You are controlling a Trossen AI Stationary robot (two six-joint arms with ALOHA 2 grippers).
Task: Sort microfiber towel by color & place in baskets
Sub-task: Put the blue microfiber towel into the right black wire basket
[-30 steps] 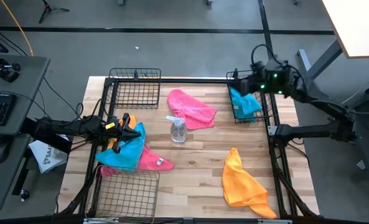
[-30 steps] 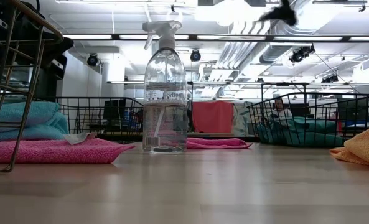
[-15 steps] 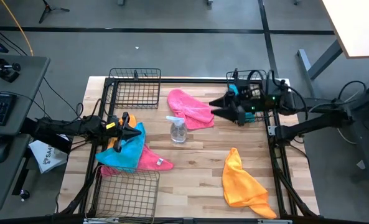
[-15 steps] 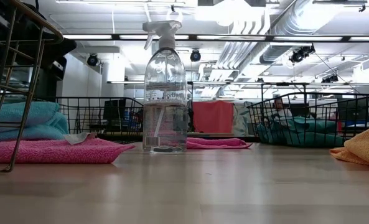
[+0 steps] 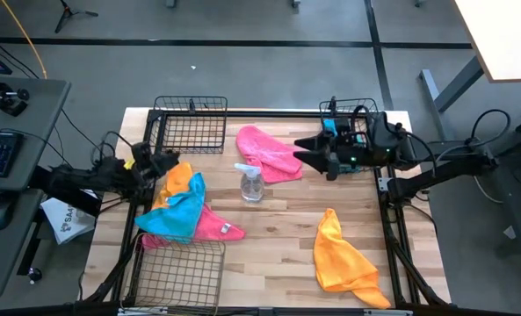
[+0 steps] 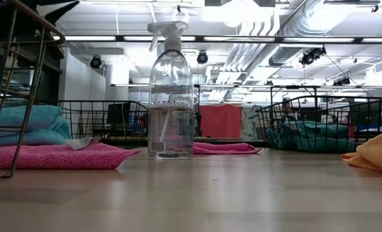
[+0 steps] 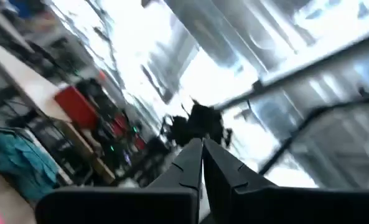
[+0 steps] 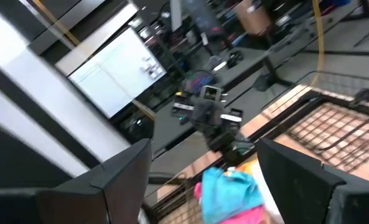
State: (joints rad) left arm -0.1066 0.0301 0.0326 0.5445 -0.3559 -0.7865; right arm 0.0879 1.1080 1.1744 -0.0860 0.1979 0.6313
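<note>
At the near edge of the wooden table (image 5: 269, 237), an empty black mesh basket (image 5: 179, 270) sits at the near left corner, and a crumpled orange towel (image 5: 343, 259) lies at the near right. Just beyond the near basket, a heap of cloths lies on the left side: a pink towel (image 5: 214, 226) underneath, a teal-blue towel (image 5: 177, 215) over it, and a second orange towel (image 5: 178, 183) on top.

The left arm reaches in level from the table's left side, its wrist raised, and the left gripper (image 5: 148, 162) hangs at the far left edge of that heap. In its wrist view its fingers (image 7: 193, 163) are pressed together, with nothing between them.

A clear spray bottle (image 5: 252, 183) stands upright in the middle of the table. Just behind it lies another pink towel (image 5: 271, 154), spread loosely.

The right arm stretches in from the right, roughly level, over the right basket (image 5: 355, 140), which holds a blue towel (image 5: 341, 140). The right gripper (image 5: 306, 151) points left, above the right edge of the far pink towel, with its fingers (image 8: 119, 180) spread wide and empty.

A third basket (image 5: 191, 125) stands empty at the far left corner.
</note>
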